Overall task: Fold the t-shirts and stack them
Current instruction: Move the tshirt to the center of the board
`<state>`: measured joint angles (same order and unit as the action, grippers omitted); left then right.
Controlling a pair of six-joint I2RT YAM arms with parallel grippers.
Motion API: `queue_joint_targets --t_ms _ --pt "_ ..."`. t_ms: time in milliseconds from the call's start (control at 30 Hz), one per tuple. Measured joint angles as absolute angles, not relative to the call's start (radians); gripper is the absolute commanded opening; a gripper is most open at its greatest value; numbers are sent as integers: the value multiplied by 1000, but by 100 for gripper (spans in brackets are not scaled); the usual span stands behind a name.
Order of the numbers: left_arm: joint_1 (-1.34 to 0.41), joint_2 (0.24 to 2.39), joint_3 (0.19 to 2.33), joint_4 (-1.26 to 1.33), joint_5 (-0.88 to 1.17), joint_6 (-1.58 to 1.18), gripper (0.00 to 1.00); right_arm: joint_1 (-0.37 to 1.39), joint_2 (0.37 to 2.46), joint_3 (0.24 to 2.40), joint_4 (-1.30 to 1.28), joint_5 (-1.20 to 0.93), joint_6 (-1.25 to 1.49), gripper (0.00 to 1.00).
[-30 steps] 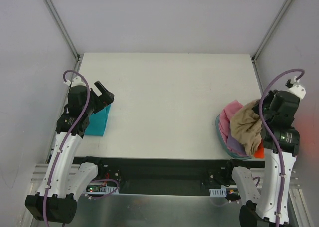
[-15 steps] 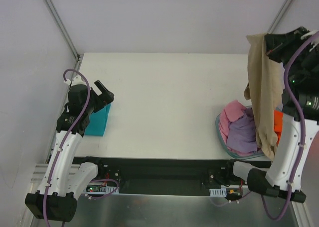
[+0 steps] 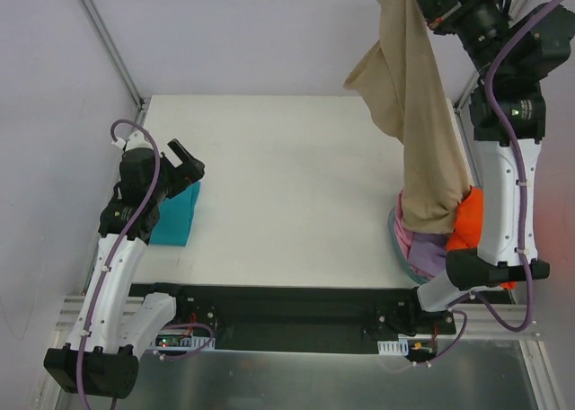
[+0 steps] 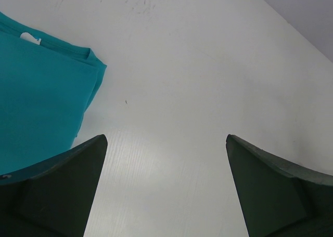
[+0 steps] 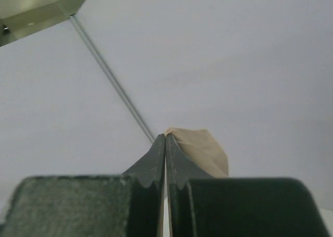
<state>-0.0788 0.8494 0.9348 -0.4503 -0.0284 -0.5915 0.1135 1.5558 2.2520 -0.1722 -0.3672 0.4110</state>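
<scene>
My right gripper (image 3: pixel 422 1) is raised high at the back right, shut on the tan t-shirt (image 3: pixel 420 113), which hangs down long to the basket. In the right wrist view the shut gripper (image 5: pixel 165 139) pinches a tan fold (image 5: pixel 200 149). A folded teal t-shirt (image 3: pixel 175 214) lies at the table's left edge and shows in the left wrist view (image 4: pixel 36 91). My left gripper (image 3: pixel 186 166) is open and empty high above the table beside the teal shirt; in its wrist view the gripper (image 4: pixel 166 143) hangs over bare table. Orange (image 3: pixel 467 217), pink (image 3: pixel 402 236) and lavender (image 3: pixel 433 253) shirts lie in the basket.
The round blue-grey basket (image 3: pixel 406 262) sits at the table's front right edge. White walls with metal corner rails (image 3: pixel 108 41) close in the table on three sides. The black arm mount (image 3: pixel 287 311) runs along the near edge.
My right gripper has risen from the basket to high at the back right, pulling the tan shirt out so it hangs full length. The orange shirt is uncovered. The left arm has barely moved.
</scene>
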Motion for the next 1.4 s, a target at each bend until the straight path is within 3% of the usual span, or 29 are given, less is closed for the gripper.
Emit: queue_joint_targets --t_ms 267,367,667,800,1100,1200,1267,1300,1333,1400 --pt "-79 853 956 -448 -28 -592 99 361 1674 2311 192 -219 378 1" --pt "-79 865 958 -448 -25 -592 99 431 1801 2435 282 -144 368 1" --pt "-79 877 959 -448 -10 -592 99 666 1933 2443 363 7 158 1" --pt "-79 876 959 -448 -9 -592 99 694 1882 2292 385 22 90 1" --pt "-79 844 950 -447 -9 -593 99 544 1559 1509 263 171 48 2" --pt "-79 850 949 -447 -9 -593 99 430 1520 1390 107 216 39 47" --pt "-79 865 949 -446 -9 -596 99 369 1519 1361 -11 251 19 60" --pt "-79 877 949 -446 -9 -596 99 351 1519 1355 -59 266 17 93" --pt "-79 896 949 -446 -9 -598 99 338 1519 1352 -110 283 10 98" --pt "-79 941 952 -445 -7 -602 99 330 1518 1353 -186 299 0 97"
